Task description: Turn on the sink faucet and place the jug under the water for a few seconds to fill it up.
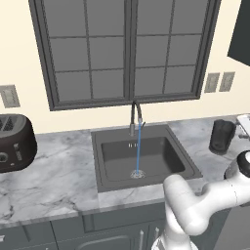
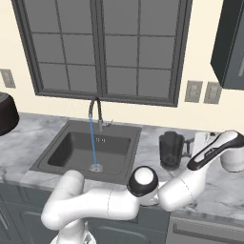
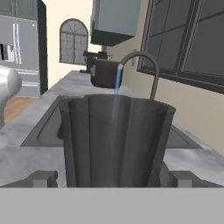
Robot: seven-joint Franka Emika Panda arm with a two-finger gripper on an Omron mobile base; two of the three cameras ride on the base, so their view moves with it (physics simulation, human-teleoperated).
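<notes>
The dark translucent jug (image 3: 116, 140) stands upright on the marble counter right of the sink (image 1: 113, 163), also seen as the jug (image 1: 222, 135) and the jug (image 2: 170, 150). My gripper (image 3: 113, 178) is open, and its fingertips (image 3: 43, 178) flank the jug's base on both sides with small gaps. In the right base view the hand (image 2: 209, 151) reaches at the jug from the right. The sink faucet (image 1: 135, 114) is on: a thin blue stream of water (image 1: 138, 149) falls from the spout to the drain, well left of the jug.
A dark toaster (image 1: 14, 141) sits on the counter left of the sink. My own white hand is just right of the jug. The window and wall run close behind the faucet. My own arm (image 2: 105, 202) crosses in front of the counter edge.
</notes>
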